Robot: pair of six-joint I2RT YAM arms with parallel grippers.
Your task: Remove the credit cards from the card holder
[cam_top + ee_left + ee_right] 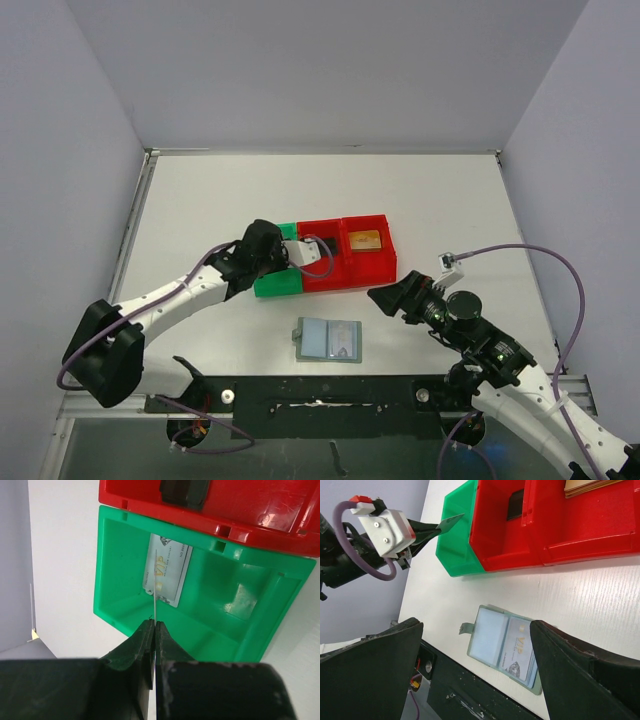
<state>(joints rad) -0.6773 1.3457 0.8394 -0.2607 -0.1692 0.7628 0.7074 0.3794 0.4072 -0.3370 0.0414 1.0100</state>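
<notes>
Two arms reach in. From the lower left, the left arm stretches to frame centre, its left gripper (pixel 154 630) pressed together on a credit card (pixel 451 521) held edge-on over the green bin (pixel 120 580), where another card (pixel 167 570) lies flat. The right gripper (pixel 385 293), fingers spread, hovers just right of the card holder (pixel 328 340), which lies open on the table below the red bins (pixel 360 278), a third card (pixel 517 652) in its right pocket.

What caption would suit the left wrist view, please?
Left tool pinches a credit card edge-on over the green bin, where another card lies.
</notes>
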